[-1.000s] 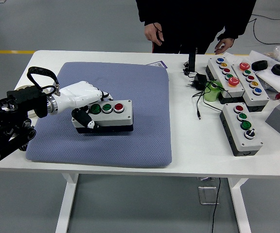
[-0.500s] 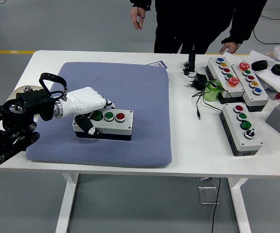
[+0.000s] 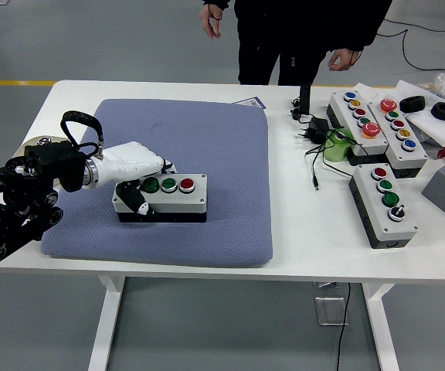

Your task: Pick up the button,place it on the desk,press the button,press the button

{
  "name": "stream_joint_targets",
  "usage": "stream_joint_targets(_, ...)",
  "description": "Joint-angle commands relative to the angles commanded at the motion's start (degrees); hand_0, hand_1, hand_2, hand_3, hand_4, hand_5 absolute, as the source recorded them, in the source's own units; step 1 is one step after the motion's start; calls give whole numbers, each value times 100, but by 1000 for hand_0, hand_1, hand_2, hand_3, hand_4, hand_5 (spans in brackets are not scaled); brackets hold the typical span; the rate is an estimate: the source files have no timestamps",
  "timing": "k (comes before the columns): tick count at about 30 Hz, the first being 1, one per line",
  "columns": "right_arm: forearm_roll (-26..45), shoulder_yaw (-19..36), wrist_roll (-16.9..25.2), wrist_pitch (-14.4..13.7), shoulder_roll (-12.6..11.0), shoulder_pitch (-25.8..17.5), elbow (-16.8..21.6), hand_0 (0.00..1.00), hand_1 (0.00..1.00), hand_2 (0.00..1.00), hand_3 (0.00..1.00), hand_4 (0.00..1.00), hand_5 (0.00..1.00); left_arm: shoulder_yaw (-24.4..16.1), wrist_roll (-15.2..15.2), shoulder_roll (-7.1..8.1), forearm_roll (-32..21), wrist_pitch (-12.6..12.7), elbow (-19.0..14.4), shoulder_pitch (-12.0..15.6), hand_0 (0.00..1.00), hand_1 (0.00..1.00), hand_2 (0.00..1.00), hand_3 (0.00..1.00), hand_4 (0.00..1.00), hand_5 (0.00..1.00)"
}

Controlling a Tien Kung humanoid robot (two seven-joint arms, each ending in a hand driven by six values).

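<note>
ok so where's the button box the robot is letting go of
In the head view, the button box sits left of centre on the blue pad, with the left hand opening around its left end.

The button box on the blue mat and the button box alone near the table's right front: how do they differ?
The button box on the mat has three buttons, two green and one red; the box at the right front has four, including a red one, a green one and a black knob. The mat box lies crosswise on the blue mat with the left hand opening around its left end; the right box lies on the bare table, untouched. Both are grey with dark bases.
</note>
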Motion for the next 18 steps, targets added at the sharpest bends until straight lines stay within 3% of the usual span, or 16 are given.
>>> stream_joint_targets(5,-12,8,-1,0,1,-4,-1,765,726,744,597,201,155,-197,22,32,26,-209,-109,56,716,819,936,884,998,276)
stream_joint_targets(6,-17,15,0,0,1,-6,-1,765,726,744,596,201,155,-258,29,38,14,-253,-136,71,819,890,991,948,998,383)
stream_joint_targets(10,-30,29,0,2,-1,-1,-1,765,726,744,596,201,155,-563,80,83,-120,-472,-293,140,819,890,991,948,998,383)
stream_joint_targets(12,-38,41,1,3,-3,0,2,765,726,744,596,201,155,-797,99,131,-222,-620,-440,213,819,890,991,948,998,383)
stream_joint_targets(13,-42,44,1,3,-4,1,3,765,726,744,596,201,156,-951,106,161,-266,-696,-535,265,890,933,998,972,998,409)
stream_joint_targets(18,-59,50,1,3,-11,5,7,765,726,744,596,201,156,-1760,218,285,-264,-810,-1042,544,890,933,998,972,998,409)
